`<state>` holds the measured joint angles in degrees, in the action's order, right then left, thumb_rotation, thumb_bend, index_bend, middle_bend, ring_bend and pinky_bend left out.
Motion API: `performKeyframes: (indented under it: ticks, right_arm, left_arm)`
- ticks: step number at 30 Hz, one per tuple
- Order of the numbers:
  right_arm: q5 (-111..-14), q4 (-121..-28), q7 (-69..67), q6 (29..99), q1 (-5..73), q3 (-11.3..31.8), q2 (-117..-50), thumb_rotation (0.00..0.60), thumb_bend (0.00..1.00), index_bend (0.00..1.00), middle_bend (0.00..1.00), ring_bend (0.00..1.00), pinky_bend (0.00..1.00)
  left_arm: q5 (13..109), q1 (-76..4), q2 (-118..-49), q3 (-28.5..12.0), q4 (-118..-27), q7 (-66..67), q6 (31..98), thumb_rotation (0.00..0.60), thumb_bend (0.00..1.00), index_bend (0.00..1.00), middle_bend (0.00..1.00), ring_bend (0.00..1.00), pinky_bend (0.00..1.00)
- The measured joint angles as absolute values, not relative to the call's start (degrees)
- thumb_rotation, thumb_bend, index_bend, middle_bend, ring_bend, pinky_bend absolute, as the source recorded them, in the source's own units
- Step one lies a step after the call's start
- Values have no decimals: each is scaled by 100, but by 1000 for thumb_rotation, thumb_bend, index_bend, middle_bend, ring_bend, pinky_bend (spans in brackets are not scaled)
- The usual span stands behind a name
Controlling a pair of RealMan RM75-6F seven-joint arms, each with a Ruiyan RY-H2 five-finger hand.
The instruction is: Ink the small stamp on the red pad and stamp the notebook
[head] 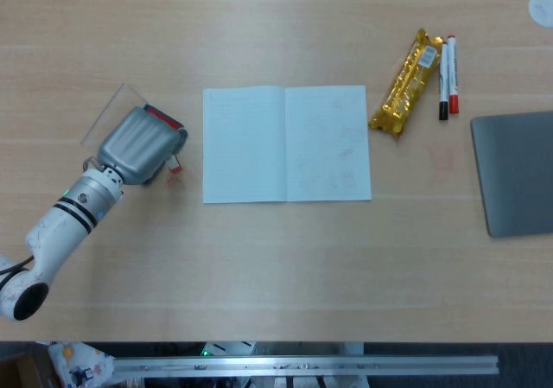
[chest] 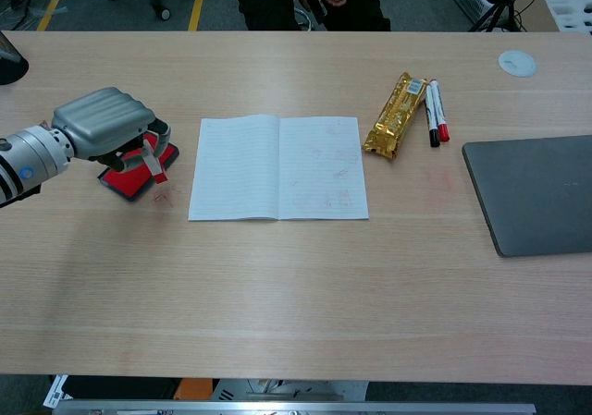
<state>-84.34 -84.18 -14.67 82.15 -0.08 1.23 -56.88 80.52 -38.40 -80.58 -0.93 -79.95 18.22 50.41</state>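
The left hand [chest: 106, 127] pinches the small stamp [chest: 153, 163] above the red ink pad [chest: 129, 180], left of the open notebook [chest: 277, 167].

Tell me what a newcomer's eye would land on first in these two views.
First, the robot's grey left hand at the table's left side, holding a small red-and-white stamp over the red ink pad. Next, the open white lined notebook lying flat mid-table, with faint marks on its right page. Then the shiny gold snack wrapper beside two marker pens, and a flat grey laptop at the right edge.
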Motion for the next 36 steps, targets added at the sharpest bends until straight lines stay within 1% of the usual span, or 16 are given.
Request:
performKeyframes:
  ticks: [10,16,36]
  right_arm:
    - [-8382,-8534,-1333,8177,-3,137,-5641,600,203,263,348,179,299]
    - [-8346,-8602,-1247,8147,7,148,-5634,600,203,263,348,179,299]
    - [-8251,-8683,-1107,8088,13,174,-5637,600,204,263,348,179,299]
  left_arm:
    - [8061,-3883,-8384,-102,-7250,1527,5025,600,378,543,1000,1000,1000]
    - [8072,-3914,-8499,-100,-6950,1336,4980,600,379,544,1000,1000,1000]
    - [8116,-3941,-8730,-80,-6392,1036,4959,600,378,546,1000,1000,1000]
